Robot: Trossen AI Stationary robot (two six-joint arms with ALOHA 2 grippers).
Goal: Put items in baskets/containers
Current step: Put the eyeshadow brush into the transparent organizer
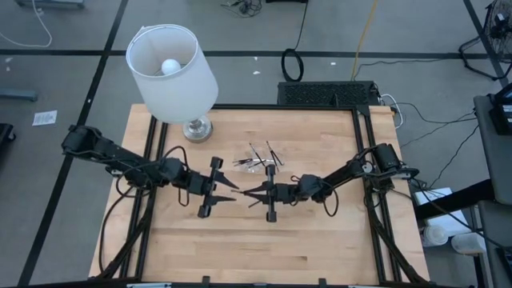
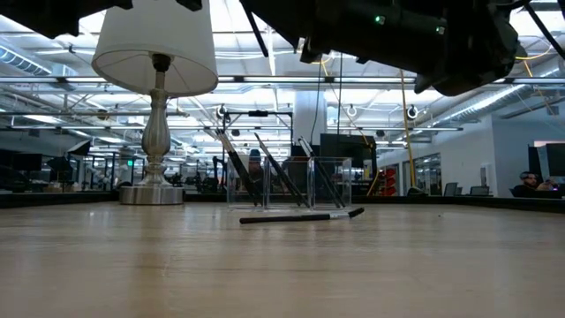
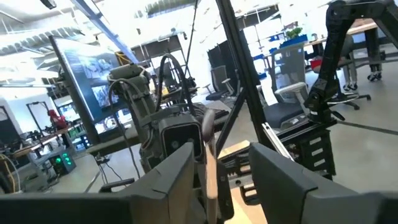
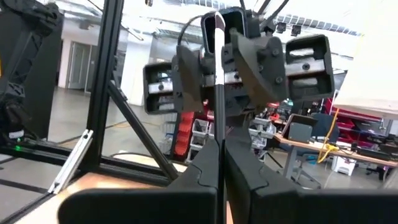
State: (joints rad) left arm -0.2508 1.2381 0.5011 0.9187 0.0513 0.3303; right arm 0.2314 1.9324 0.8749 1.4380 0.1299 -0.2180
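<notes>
Item: thin dark pencil-like stick with a lighter tip (image 4: 219, 93). Was carried level above the middle of the pale wooden table (image 1: 240, 248), just near of the small clear oblong plastic tray (image 1: 256, 162), well clear of the white-shaded lamp (image 1: 172, 64) at the far left.

Holder: right gripper (image 1: 254, 192), coming in from the right. Was clamped tight on the stick's tail end, fingers pressed together around it in the right wrist view.

Receiver: left gripper (image 1: 228, 192), coming in from the left, nose to nose with the right one. Stood parted, one finger (image 3: 180, 171) on either side of the stick's lighter end; could not tell whether the pads touched it.

Other stock: several like sticks (image 2: 265, 172) leaned slantwise inside the tray; one loose stick (image 2: 300, 215) lay flat on the table just near of the tray.

Handling, as judged: very light, stiff, slim and smooth-sided, so likely to pivot or slip in a pinch near one end. Best taken around mid-shaft, across its width, with a firm but small squeeze. Tray looked thin and light, likely to slide or tip if knocked.
</notes>
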